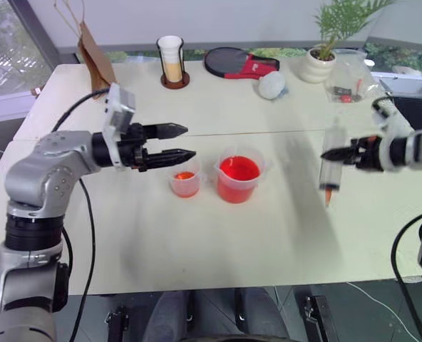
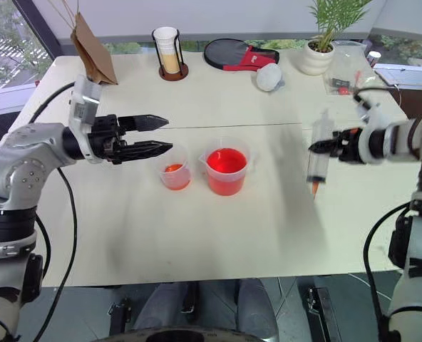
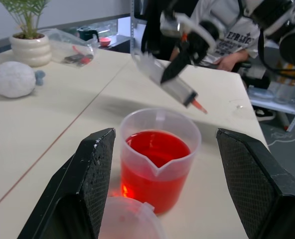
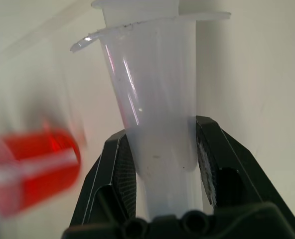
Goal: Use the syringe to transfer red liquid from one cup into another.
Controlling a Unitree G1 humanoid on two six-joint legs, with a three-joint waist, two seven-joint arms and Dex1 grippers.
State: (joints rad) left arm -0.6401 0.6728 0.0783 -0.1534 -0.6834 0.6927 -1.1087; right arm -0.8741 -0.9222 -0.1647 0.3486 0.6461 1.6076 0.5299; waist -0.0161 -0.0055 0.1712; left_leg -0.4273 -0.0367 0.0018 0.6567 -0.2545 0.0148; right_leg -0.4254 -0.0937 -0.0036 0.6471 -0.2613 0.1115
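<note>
Toward the table's right edge, your right tool point(image 1: 330, 154) gripped the syringe point(image 1: 331, 169); you needed its nozzle plumb above the beaker point(image 1: 237, 178).

A tall white-and-yellow cup point(image 1: 171, 60) stands in a dark round holder on the table point(image 1: 197, 242), at the far edge beyond the left tool point(image 1: 184, 142). A brown paper bag point(image 1: 95, 58) leans further left of it. A black and red paddle point(image 1: 239, 63) lies flat beside the cup. Far beyond the right tool point(image 1: 326, 154) are a white plush ball point(image 1: 271, 85), a potted plant point(image 1: 319, 57) in a ribbed white pot and a clear plastic bag point(image 1: 350, 78) holding small things.
</note>
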